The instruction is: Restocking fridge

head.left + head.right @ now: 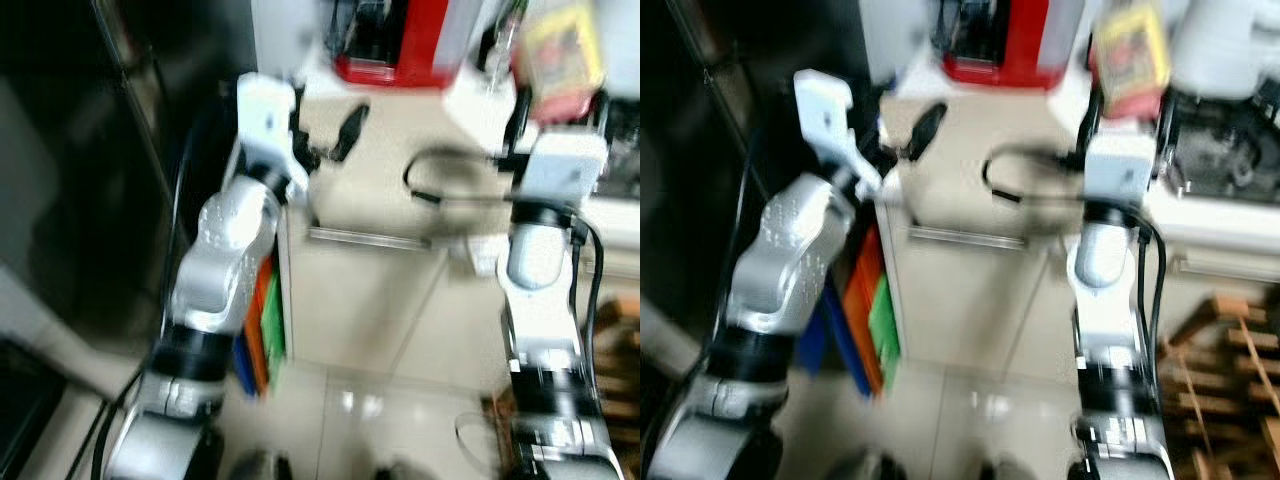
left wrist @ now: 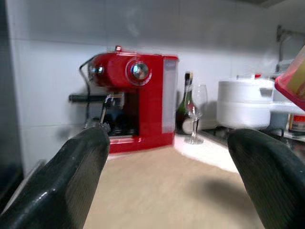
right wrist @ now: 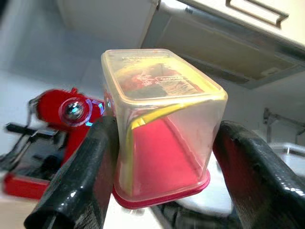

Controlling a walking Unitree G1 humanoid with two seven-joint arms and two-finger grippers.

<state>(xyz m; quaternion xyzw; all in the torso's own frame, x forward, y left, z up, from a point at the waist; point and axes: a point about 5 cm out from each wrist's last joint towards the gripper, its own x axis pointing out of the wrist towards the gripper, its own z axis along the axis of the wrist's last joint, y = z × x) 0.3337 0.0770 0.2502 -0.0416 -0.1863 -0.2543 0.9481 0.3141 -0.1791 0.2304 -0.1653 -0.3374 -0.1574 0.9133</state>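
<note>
Head views, blurred by motion: silver arms raised over a beige countertop (image 1: pixel 380 190), a red coffee machine (image 1: pixel 400 40) at the far edge, a black cable (image 1: pixel 425 175) looped beside the right arm. Left gripper (image 1: pixel 335 135) low over the counter's left side, empty. Right gripper (image 1: pixel 1125 100) lifted at the far right, carrying a clear plastic container (image 1: pixel 1132 60) with a red lid and yellow label. Stacked orange, green and blue items (image 1: pixel 262 330) wedged beside the cabinet below; wooden slats (image 1: pixel 1230 370) on the floor at right.

Left wrist view: two black fingers (image 2: pixel 71 176) spread wide, nothing between them. Beyond, the coffee machine, a dark bottle (image 2: pixel 185 102), a wine glass (image 2: pixel 196 112) and a white pot (image 2: pixel 245 102) along the far wall.

Right wrist view: fingers (image 3: pixel 81 176) pinching the container across its width, lid end nearest the wrist, smooth walls bowing slightly.

Likely risks: slick tapered plastic sliding out of the pinch during walking or turning; a swinging arm clipping the wine glass or snagging the cable; a popped lid under too much squeeze.
</note>
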